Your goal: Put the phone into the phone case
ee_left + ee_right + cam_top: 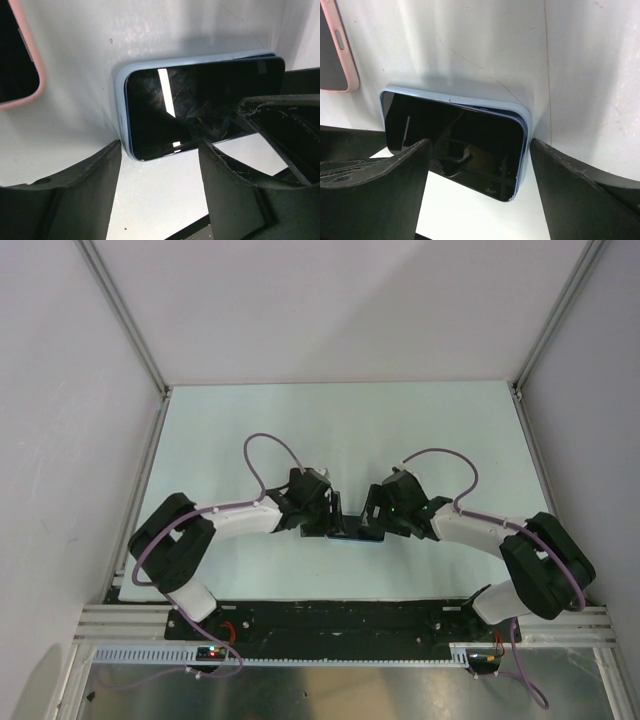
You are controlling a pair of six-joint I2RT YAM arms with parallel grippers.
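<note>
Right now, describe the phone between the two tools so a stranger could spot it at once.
On the pale table, look toward the near edge where the left tool and the right tool face each other. The phone lies flat between them, black glass up. Its case is light blue, whereas the other phone beside it has a pink one.

Bright, even overhead light fills the top view, leaving the pale table [250,430] nearly washed out, with only soft shadows under the arms [240,519]. In the left wrist view the phone [200,105] screen carries a thin white streak of glare, and the fingers [75,200] of the left gripper [160,146] read near-black and slightly soft. In the right wrist view a broad grey shadow lies behind the phone.
</note>
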